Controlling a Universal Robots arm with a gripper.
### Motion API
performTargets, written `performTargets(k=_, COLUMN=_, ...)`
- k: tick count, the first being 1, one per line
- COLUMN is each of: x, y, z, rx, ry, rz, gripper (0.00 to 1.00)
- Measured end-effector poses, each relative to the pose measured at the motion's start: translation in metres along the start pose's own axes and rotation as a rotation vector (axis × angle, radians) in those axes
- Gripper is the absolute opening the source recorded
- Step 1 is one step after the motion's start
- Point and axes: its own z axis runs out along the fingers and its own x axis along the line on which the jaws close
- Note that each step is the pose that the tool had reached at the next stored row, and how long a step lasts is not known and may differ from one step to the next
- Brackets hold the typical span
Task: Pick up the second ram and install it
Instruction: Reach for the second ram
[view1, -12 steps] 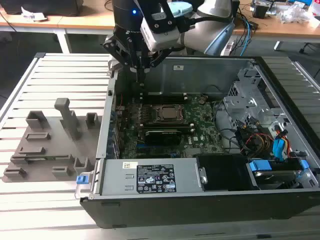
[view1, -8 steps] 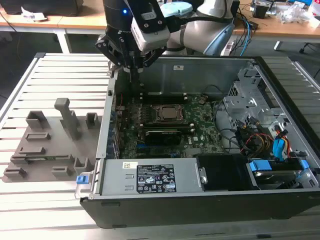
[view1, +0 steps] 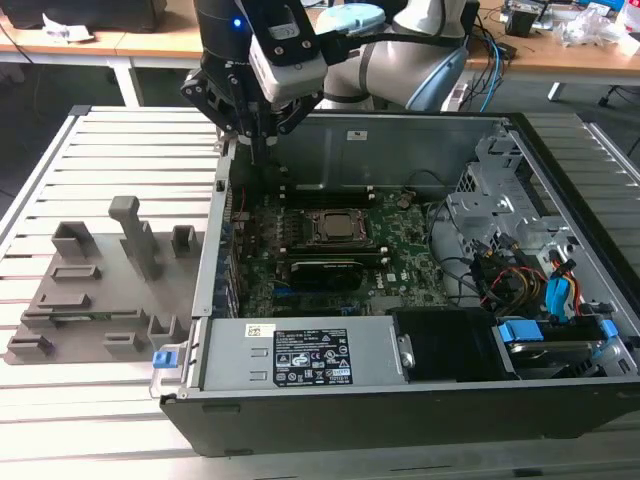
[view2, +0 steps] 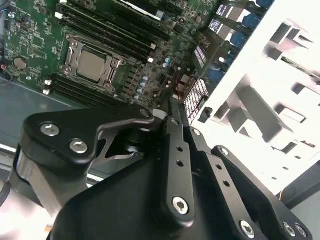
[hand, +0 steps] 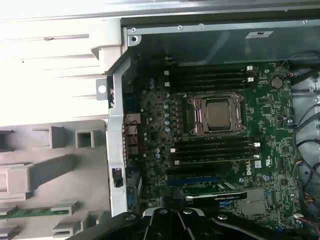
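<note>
One second ram (hand: 27, 212) is standing on its long edge in a slot of the grey holder (view1: 100, 285), just outside the open computer case (view1: 400, 425). The arm (view1: 400, 55) is reaching down over the far wall of the case. The gripper (view1: 262, 150) is hanging above the motherboard (hand: 280, 150) inside the case, fingers pressing together and gripping nothing.
</note>
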Motion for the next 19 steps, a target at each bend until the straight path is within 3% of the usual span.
performTargets(k=13, x=0.0365, y=-0.0027, z=-0.0008, rx=0.0, ry=0.0001, rz=0.0, gripper=0.11)
performTargets(k=19, x=0.0572, y=-0.0043, z=-0.0012, rx=0.0001, ry=0.0, rz=0.0, gripper=0.11)
